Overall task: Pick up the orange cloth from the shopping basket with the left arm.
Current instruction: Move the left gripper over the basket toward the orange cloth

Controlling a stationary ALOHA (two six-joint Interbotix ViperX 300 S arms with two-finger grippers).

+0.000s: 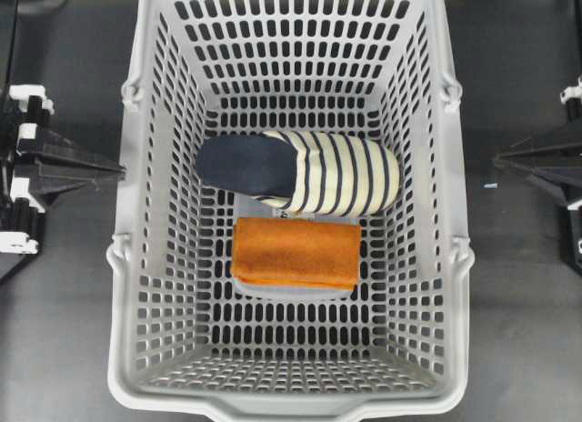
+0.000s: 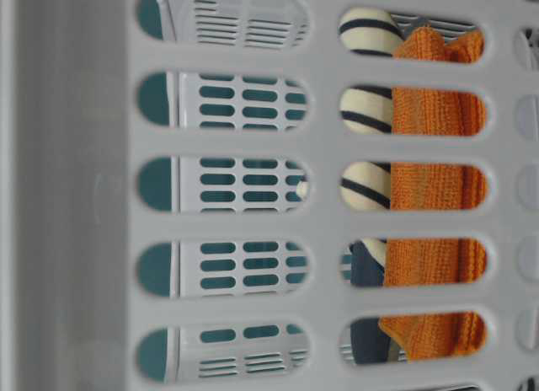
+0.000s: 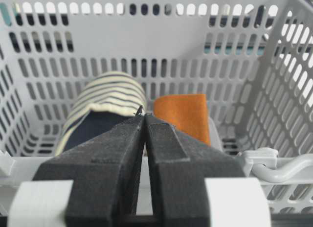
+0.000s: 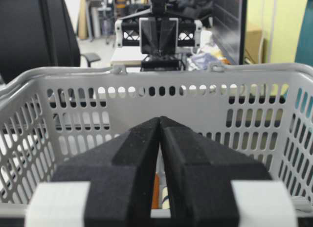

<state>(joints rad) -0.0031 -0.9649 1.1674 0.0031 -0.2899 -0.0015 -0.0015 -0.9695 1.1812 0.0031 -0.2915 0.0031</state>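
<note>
The orange cloth (image 1: 296,252) lies folded flat on the floor of the grey shopping basket (image 1: 127,258), just in front of the striped slipper (image 1: 300,172). In the left wrist view the orange cloth (image 3: 182,114) shows beyond my left gripper (image 3: 145,115), which is shut with nothing in it and sits outside the basket's near rim. My left gripper (image 1: 116,170) points at the basket's left wall. My right gripper (image 4: 160,118) is shut and empty, outside the basket's right wall; its tip (image 1: 498,160) shows in the overhead view. Through the slots, the cloth (image 2: 434,189) appears at table level.
The striped slipper (image 3: 105,97) lies beside the cloth inside the basket (image 3: 274,170). High slotted walls ring both objects. Dark tabletop (image 1: 64,304) flanks the basket on either side. The other arm's mount (image 4: 159,36) shows beyond the far rim.
</note>
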